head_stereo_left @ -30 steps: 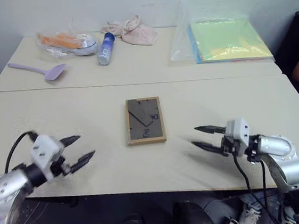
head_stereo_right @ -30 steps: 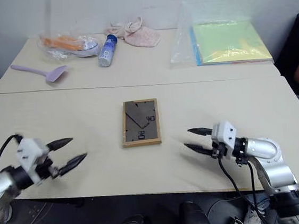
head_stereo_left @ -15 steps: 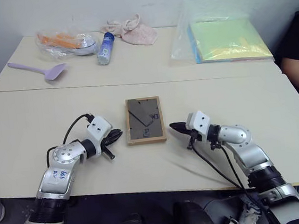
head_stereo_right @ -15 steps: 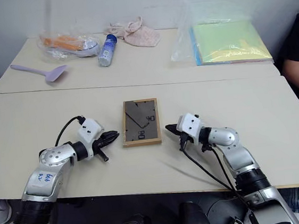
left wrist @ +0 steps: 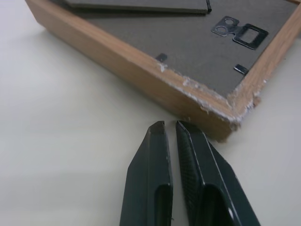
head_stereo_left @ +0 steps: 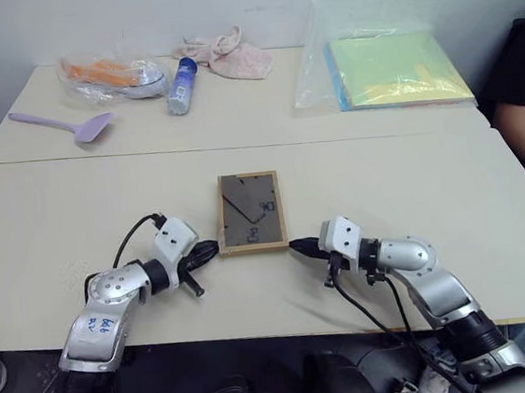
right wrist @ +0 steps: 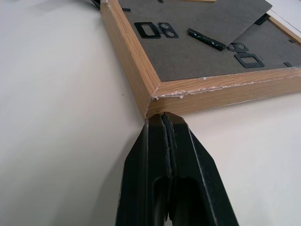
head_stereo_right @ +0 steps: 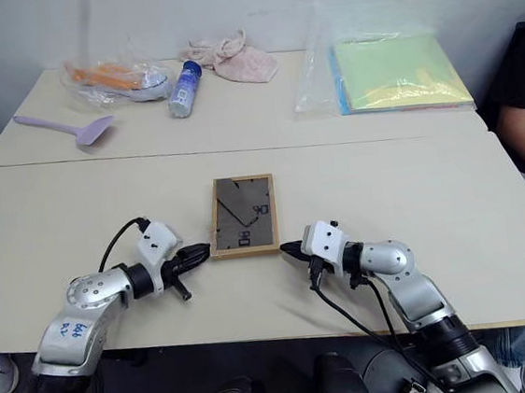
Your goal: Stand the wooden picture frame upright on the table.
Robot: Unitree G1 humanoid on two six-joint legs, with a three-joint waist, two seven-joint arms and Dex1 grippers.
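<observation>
The left gripper (head_stereo_left: 208, 250), two black fingers pressed together and holding nothing, has swung in from the table's left edge and now points its tips at the near left corner of the small light-wood picture frame (head_stereo_left: 250, 211); a second ago its fingers were spread, so it has clenched on the way in. The frame lies flat, dark grey back and folded stand facing up, in the middle of the near half of the large cream-beige table (head_stereo_left: 48, 210), just as it lay before. On the right, the right gripper (head_stereo_left: 299, 245) has likewise closed empty and slid inward, its tips touching or nearly touching the near right corner. With both closed tips meeting the near corners, the likely plan is to pry or tip the near edge up; the frame is not yet lifted
</observation>
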